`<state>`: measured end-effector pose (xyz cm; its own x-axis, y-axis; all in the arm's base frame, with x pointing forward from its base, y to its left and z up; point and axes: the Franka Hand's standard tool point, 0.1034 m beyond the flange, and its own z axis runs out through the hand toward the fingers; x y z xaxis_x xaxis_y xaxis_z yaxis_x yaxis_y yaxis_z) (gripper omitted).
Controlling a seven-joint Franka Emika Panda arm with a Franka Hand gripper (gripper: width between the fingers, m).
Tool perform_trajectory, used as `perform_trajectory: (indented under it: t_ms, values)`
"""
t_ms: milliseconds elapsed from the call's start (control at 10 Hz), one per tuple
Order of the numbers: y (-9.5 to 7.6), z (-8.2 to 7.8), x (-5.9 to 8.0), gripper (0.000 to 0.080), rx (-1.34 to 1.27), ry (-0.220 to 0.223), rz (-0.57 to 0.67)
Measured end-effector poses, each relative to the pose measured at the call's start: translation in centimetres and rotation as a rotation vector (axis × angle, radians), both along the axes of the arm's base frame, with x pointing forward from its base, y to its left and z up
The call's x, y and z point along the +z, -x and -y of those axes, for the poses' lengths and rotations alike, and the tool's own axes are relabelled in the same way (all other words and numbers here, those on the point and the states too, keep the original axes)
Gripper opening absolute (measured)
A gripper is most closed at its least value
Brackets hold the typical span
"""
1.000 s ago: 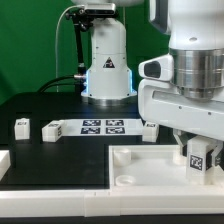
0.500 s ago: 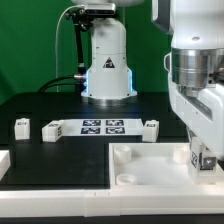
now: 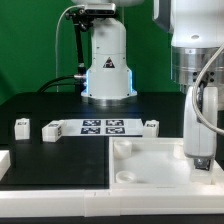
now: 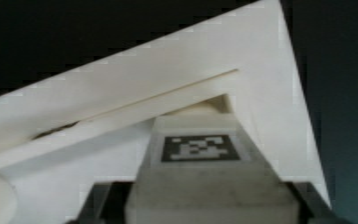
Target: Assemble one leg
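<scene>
Because the leg [image 4: 201,150] must seat in a corner of the panel [image 3: 150,160], the gripper [image 3: 198,160] holds it clamped upright between closed fingers, directly over that panel's corner.

The hand [image 3: 200,158] points straight down, fingers closed on something.

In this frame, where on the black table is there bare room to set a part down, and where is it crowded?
Bare black table lies between the marker board and the white panel, toward the exterior view's left. Two loose legs and a third crowd the marker board's row. The gripper, holding a leg, occupies the panel's right corner.
</scene>
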<state>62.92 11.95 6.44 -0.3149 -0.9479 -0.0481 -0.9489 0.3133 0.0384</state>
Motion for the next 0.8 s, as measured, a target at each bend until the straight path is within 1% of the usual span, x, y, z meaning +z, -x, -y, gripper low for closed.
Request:
perform_trajectory:
  t_ms: [300,400,500,600,700,800]
  values:
    - [-0.01,-0.03,0.06,0.0291,0.002,0.008,0.005]
    - [0.06,-0.23,-0.02,0.0291,0.003,0.002,0.004]
    - [0.06,-0.26,-0.04,0.0459,0.027,0.002,0.005]
    - [0.07,-0.26,-0.04,0.0459,0.028,0.002,0.005]
    - [0.07,-0.27,-0.04,0.0608,0.03,0.002,0.006]
    - [0.07,-0.27,-0.04,0.0637,0.03,0.002,0.006]
